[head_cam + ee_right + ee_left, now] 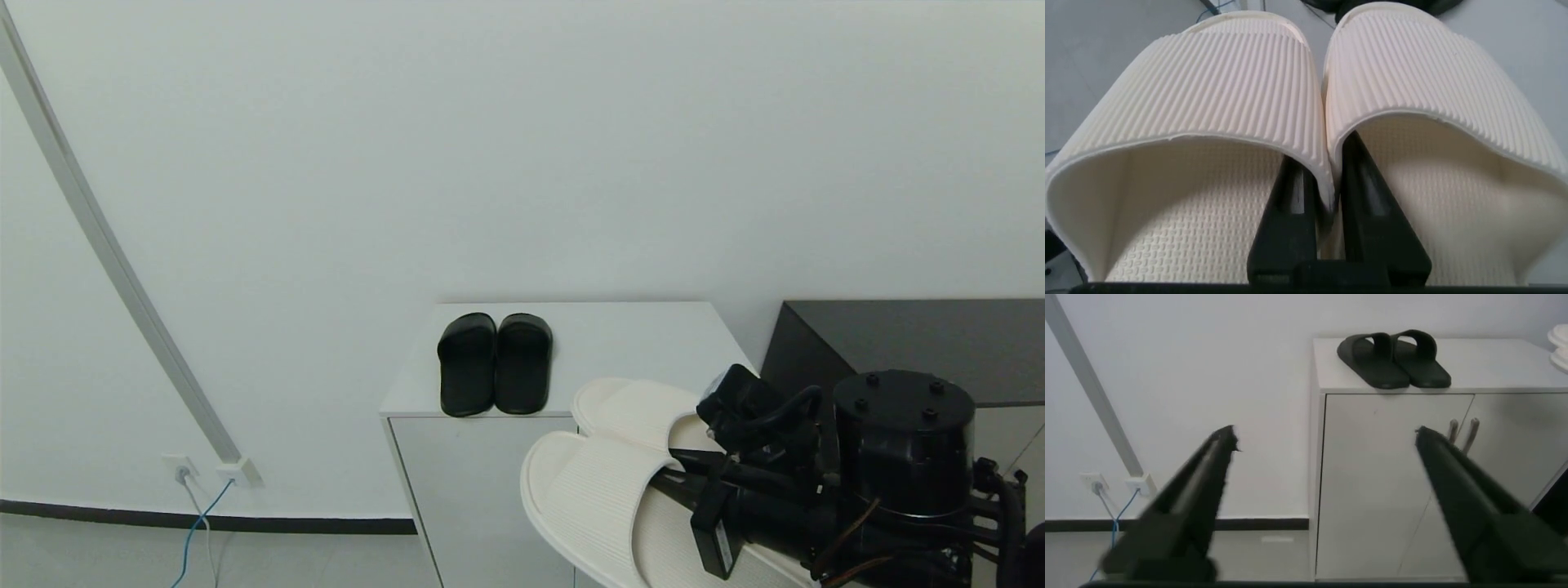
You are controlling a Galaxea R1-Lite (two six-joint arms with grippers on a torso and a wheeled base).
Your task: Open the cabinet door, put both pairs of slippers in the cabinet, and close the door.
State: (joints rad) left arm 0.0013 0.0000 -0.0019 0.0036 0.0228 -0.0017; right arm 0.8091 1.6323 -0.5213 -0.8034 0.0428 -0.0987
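The right arm [865,506] is matte black. It has a squat round joint cap [902,425] with four small screws [873,379] on top, looped black hoses [788,406], thin brown wires [857,523] and a white-labelled box [712,539]. The left hand [1324,434] and right hand [1319,220] have long, tapering black fingers [1192,490].

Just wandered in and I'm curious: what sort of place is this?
Likely a home-style entryway, or a mock-up of one: a white cabinet against a bare wall, a pair of black rubber slide slippers on its top, and a pair of cream ribbed slippers held on the right gripper.
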